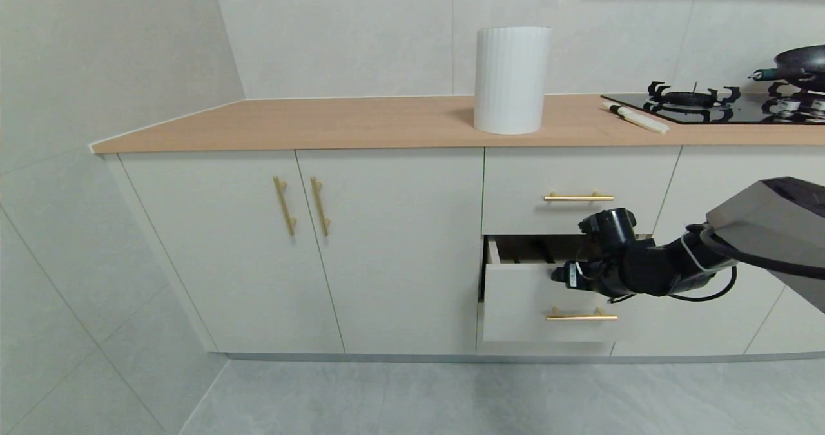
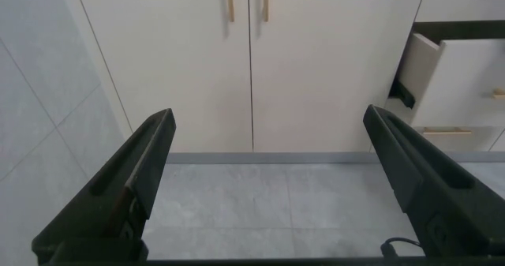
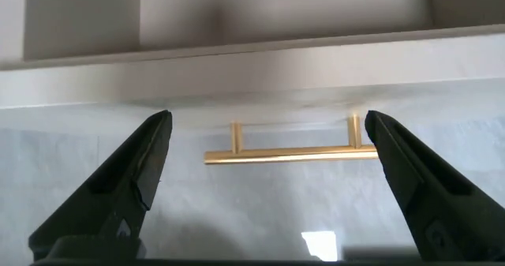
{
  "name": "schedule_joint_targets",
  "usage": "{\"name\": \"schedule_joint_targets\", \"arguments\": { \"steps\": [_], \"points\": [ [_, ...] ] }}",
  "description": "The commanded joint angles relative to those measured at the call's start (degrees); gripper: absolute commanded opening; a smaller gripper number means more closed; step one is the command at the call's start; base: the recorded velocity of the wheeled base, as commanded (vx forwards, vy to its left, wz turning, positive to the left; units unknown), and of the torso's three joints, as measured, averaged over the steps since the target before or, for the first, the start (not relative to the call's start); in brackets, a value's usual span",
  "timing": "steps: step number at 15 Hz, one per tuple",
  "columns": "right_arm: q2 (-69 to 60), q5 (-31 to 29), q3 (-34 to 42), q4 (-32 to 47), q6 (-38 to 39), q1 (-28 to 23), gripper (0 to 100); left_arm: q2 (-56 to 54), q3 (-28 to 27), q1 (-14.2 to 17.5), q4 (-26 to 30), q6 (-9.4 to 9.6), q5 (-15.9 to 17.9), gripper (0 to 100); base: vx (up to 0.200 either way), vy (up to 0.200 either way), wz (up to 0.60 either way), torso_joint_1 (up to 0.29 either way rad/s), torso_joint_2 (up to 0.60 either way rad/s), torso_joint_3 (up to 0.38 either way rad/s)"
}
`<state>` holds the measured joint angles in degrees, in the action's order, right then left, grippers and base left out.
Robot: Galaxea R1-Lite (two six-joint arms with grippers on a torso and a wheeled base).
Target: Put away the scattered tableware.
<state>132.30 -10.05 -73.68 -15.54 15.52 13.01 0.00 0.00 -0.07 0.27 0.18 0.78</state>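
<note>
Pale, slender utensil (image 1: 635, 118) with a dark end, lying flat and slanted near the worktop's (image 1: 322, 125) right end, just beside the hob's (image 1: 709, 107) front-left corner. Lower drawer (image 1: 515, 293), white with brass bar handle, stands partly open before my right gripper (image 3: 266, 122).

Matt wooden countertop (image 1: 322, 125), brassy metal drawer handle (image 1: 581, 317), glossy black hob (image 1: 706, 115).

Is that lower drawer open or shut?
Open, partway. The lower drawer has its front standing out from the cabinet, its inside showing on top; the upper drawer sits flush.
</note>
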Motion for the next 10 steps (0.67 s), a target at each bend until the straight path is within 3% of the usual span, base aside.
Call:
{"name": "schedule_joint_targets", "arguments": {
  "steps": [1, 6, 10],
  "points": [
    [4.2, 0.0, -3.1, 0.0, 0.1, -0.4, 100, 0.0, 0.0, 0.0, 0.0, -0.01, 0.0, 100, 0.0, 0.0, 0.0, 0.0, 0.0, 0.0],
    [10.4, -3.2, -4.8, -12.5, 0.0, -0.4, 100, 0.0, 0.0, 0.0, 0.0, -0.01, 0.0, 100, 0.0, 0.0, 0.0, 0.0, 0.0, 0.0],
    [12.9, -4.2, -7.6, -14.9, 0.3, -0.9, 100, 0.0, 0.0, 0.0, 0.0, -0.01, 0.0, 100, 0.0, 0.0, 0.0, 0.0, 0.0, 0.0]
  ]
}}
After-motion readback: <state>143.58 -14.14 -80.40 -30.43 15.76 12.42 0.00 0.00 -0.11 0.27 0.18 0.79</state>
